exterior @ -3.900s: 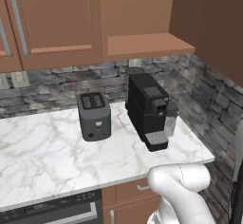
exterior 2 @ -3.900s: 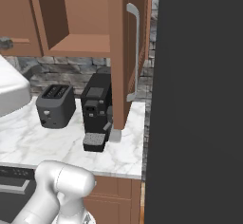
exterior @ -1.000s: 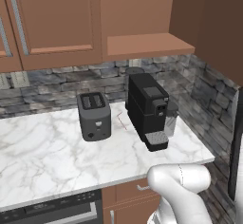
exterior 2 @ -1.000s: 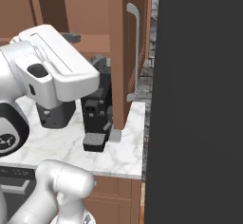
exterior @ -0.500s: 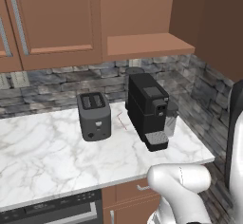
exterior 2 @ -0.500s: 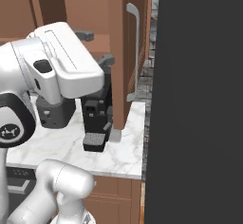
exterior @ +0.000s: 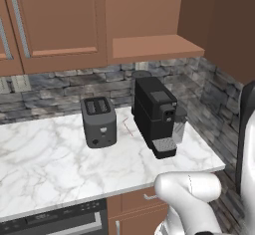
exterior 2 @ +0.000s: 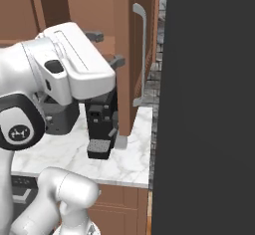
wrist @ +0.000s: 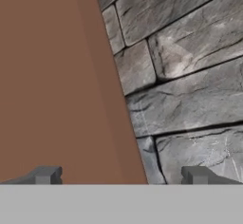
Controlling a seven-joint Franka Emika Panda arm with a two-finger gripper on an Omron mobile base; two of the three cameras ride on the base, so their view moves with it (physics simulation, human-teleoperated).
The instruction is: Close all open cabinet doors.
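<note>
The open reddish-brown wooden wall-cabinet door (exterior 2: 133,55) with its long vertical brushed-silver bar handle (exterior 2: 140,55) stands swung out from the cabinet, edge-on in the right base view, above the black coffee machine (exterior: 155,115) on the white marble counter (exterior: 45,164). The white two-finger gripper (wrist: 118,175) sits close against the door's inner face, beside the coffee machine and in front of the grey stone backsplash (wrist: 190,76). Its 2 fingertips (wrist: 45,174) are spread wide, holding nothing. In the hand view the door's edge runs steeply between the tips, 1 tip over wood, the other over stone. The door's long axis is vertical; closing it likely calls for a sideways push.
</note>
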